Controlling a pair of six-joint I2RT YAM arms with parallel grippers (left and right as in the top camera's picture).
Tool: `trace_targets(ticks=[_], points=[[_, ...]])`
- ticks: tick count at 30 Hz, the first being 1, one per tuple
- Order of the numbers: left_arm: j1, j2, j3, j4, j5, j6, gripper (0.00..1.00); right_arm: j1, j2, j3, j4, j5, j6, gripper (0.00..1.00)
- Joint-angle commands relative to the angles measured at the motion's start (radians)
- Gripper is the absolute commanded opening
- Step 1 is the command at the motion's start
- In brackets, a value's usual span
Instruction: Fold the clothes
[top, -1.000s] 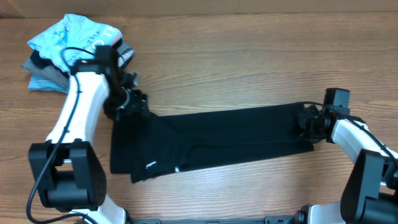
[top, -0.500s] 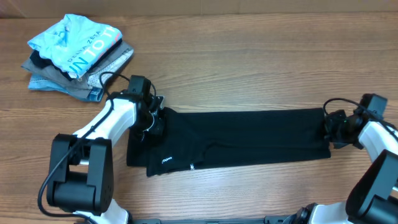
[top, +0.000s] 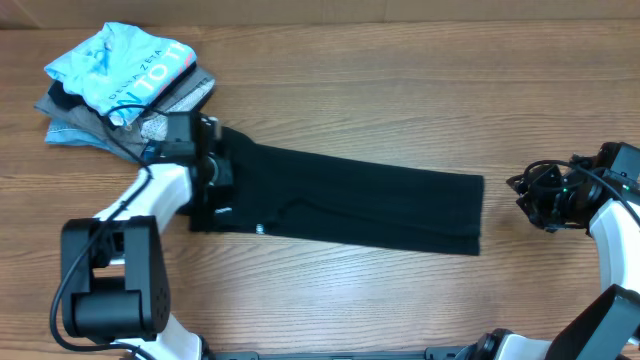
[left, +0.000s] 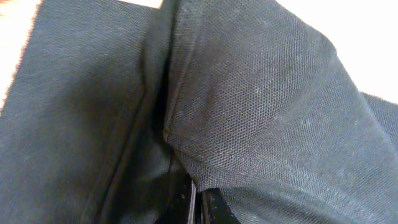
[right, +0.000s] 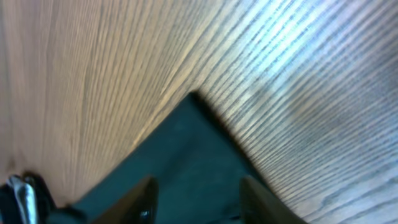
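Matt knit T-shirt (top: 350, 205), grained wood table (top: 400, 90)

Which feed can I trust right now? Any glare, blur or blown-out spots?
Overhead: evenly lit and sharp except for the motion-blurred left gripper, though the black T-shirt reads as a near-featureless dark shape. Left wrist: fabric fills the frame, weave crisp, top corners blown out white. Right wrist: glare on the table, own fingers soft.

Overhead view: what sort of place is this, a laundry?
Likely a robotics lab bench, not a laundry: the left gripper pinches a black T-shirt on a wooden table, the right gripper hangs open nearby, and folded garments sit stacked in a corner.
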Motion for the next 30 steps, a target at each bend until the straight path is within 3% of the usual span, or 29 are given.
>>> trace_targets(ticks=[1, 4, 7, 10, 14, 21, 27, 30], points=[[0.062, 0.017, 0.083, -0.028, -0.045, -0.026, 0.04, 0.002, 0.025, 0.009, -0.003, 0.007, -0.111, 0.54], [0.084, 0.016, 0.145, -0.099, 0.013, -0.009, 0.22, 0.008, 0.053, -0.017, -0.003, 0.006, -0.134, 0.56], [0.084, 0.016, 0.214, -0.177, 0.106, 0.048, 0.54, 0.031, 0.089, -0.050, 0.000, -0.026, -0.180, 0.56], [0.079, 0.016, 0.285, -0.265, 0.174, 0.073, 0.64, 0.071, 0.121, -0.069, 0.003, -0.064, -0.246, 0.56], [0.079, 0.016, 0.396, -0.410, 0.250, 0.108, 0.65, 0.114, 0.161, -0.093, 0.011, -0.057, -0.262, 0.56], [0.079, 0.015, 0.594, -0.649, 0.258, 0.114, 0.63, 0.142, 0.255, -0.124, 0.070, -0.152, -0.369, 0.56], [0.077, 0.014, 0.691, -0.753, 0.275, 0.133, 0.60, 0.217, 0.360, -0.134, 0.093, -0.197, -0.423, 0.56], [0.077, 0.014, 0.706, -0.774, 0.276, 0.133, 0.59, 0.267, 0.388, -0.134, 0.105, -0.144, -0.413, 0.50]])
